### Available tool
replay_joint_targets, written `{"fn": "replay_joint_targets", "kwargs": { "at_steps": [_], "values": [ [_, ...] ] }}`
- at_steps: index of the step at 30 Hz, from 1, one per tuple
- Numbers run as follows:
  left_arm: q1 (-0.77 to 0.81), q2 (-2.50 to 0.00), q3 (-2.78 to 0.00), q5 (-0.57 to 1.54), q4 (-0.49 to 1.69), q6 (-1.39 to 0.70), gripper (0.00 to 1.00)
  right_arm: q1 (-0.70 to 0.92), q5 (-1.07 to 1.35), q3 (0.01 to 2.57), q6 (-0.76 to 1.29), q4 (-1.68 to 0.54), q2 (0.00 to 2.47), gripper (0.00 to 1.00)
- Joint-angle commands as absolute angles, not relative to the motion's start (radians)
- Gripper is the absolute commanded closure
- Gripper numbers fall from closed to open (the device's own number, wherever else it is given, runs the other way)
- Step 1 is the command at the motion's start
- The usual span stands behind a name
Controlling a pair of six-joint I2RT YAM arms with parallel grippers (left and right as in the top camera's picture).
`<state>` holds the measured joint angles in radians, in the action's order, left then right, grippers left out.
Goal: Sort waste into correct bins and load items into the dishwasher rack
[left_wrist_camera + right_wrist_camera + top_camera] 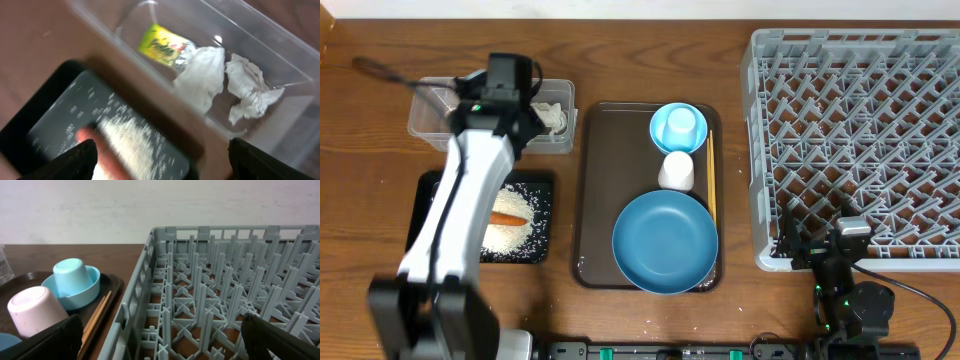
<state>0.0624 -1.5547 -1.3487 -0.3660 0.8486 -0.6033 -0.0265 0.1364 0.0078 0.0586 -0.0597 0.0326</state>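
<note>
My left gripper hovers open over the near wall of the clear bin, and its fingers hold nothing. Inside that bin lie a yellow-green wrapper and crumpled tissues. The black bin beside it holds rice and a carrot. The dark-blue dish, white cup, light-blue bowl and chopsticks rest on a brown tray. My right gripper stands open and empty at the near left corner of the grey dishwasher rack.
The brown serving tray lies between the bins and the rack. A small light-blue cup sits upside down in the bowl. The left arm stretches across the black bin. Bare wooden table shows at the far left.
</note>
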Motion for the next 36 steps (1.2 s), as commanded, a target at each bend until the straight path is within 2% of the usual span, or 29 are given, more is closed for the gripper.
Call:
{"fn": "replay_joint_targets", "kwargs": {
  "at_steps": [1,7,16,31,36],
  "values": [
    [0.063,-1.430,-1.354,-0.367,0.934,-0.732,0.14,-0.045,0.131,0.006,0.047,-0.063,0.034,0.01],
    [0.063,-1.263,-1.338,-0.348,1.129,-0.732,0.14,-0.045,0.131,0.006,0.047,-0.063,0.034,0.01],
    [0.063,-1.179,-1.312,-0.313,1.424,-0.799,0.14,-0.044,0.131,0.006,0.047,-0.063,0.034,0.01],
    [0.063,-0.839,-1.108,-0.198,1.455,-0.852,0.14,-0.045,0.131,0.006,0.047,-0.064,0.034,0.01],
    [0.063,-0.772,-1.107,-0.146,1.453,-0.911,0.06,-0.045,0.131,0.006,0.047,-0.063,0.034,0.01]
  ]
}}
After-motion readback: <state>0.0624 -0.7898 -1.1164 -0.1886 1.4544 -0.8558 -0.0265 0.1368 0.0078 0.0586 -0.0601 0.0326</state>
